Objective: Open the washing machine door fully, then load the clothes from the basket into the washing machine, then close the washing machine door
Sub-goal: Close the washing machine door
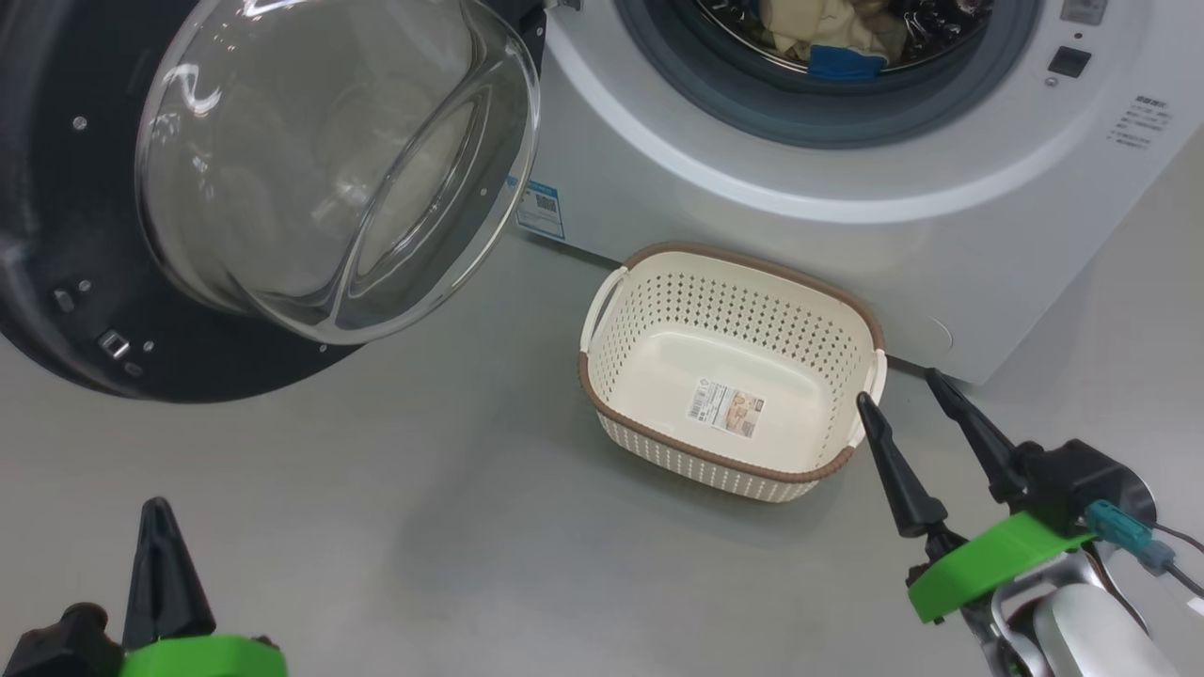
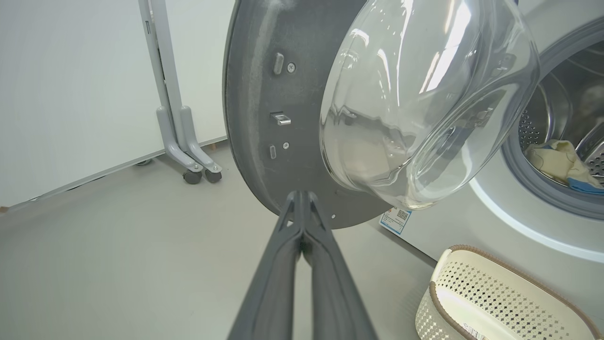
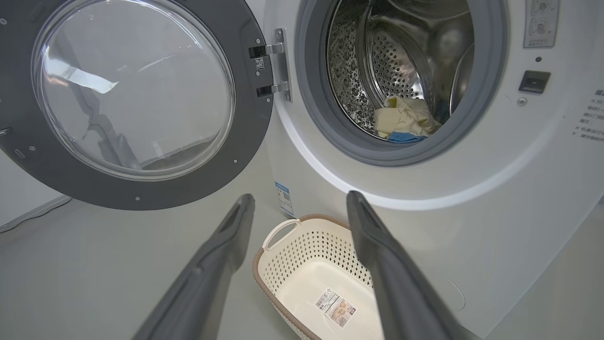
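The washing machine [image 1: 800, 188] stands with its door [image 1: 56, 235] swung wide to the left, glass bowl [image 1: 329, 160] facing out. The cream-yellow and blue clothes [image 1: 828, 38] lie inside the steel drum [image 3: 391, 61], also seen as clothes [image 3: 403, 123] in the right wrist view. The basket [image 1: 734, 282] sits on the floor before the machine with just a label on its floor. My left gripper [image 2: 302, 196] is shut on nothing, its tips close to the door's lower rim [image 2: 255, 141]. My right gripper [image 1: 898, 390] stands open beside the basket's right end.
Grey floor [image 1: 423, 489] spreads in front of the machine. A grey stand on castors [image 2: 188, 151] and a white wall panel stand left of the door. The door's latch [image 2: 281, 118] sticks out of its inner rim. A blue sticker [image 1: 541, 209] marks the machine's lower corner.
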Controlling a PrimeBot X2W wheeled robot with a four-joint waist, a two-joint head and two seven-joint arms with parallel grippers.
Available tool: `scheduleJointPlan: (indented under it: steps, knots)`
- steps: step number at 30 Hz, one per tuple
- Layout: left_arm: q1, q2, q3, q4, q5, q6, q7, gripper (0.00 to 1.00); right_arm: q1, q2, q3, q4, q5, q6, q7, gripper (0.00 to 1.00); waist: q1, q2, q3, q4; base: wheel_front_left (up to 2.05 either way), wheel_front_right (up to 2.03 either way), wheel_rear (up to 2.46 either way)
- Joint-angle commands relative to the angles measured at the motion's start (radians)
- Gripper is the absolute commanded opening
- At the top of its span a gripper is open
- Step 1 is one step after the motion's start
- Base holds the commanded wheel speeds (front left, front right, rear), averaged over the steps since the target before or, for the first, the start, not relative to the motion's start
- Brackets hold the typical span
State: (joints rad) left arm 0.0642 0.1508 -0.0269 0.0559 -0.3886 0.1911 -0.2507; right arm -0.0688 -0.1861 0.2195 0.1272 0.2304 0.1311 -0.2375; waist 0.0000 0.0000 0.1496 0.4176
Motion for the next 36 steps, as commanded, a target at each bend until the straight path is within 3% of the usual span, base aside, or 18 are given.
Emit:
scheduleJointPlan:
  steps: [1,8,14,19,26,36]
  knots:
    - [-0.024,0.01,0.049,-0.028,0.005,-0.005,-0.011,0.0,-0.039,-0.019,0.016,-0.032,0.007,0.0,-0.001,1.0,0.0,0.0,0.001,-0.001,0.0,0.0,0.0]
    - [-0.04,0.003,0.114,-0.039,-0.01,-0.034,-0.011,0.0,-0.037,-0.018,0.01,-0.032,0.01,0.0,-0.002,1.0,0.0,0.0,0.004,-0.003,0.0,0.0,0.0]
    - [-0.105,0.004,0.256,-0.079,-0.172,-0.095,-0.011,0.0,-0.032,-0.015,0.004,-0.036,0.011,0.0,-0.002,1.0,0.0,0.0,0.005,0.003,0.0,0.0,0.0]
    - [-0.223,0.087,0.386,-0.085,-0.337,-0.141,0.041,0.0,-0.034,-0.016,0.004,-0.039,0.011,0.0,0.001,1.0,0.0,0.0,0.007,0.005,0.0,0.0,0.0]
    - [-0.462,0.25,0.506,0.036,-0.561,-0.189,0.186,0.0,-0.045,-0.027,0.007,-0.047,0.014,0.0,0.006,1.0,0.0,0.0,0.025,-0.008,0.0,0.0,0.0]
    - [-0.713,0.388,0.537,0.257,-0.726,-0.185,0.355,0.0,-0.051,-0.045,0.013,-0.065,0.017,0.0,0.025,1.0,0.0,0.0,0.041,-0.039,0.0,0.0,0.0]
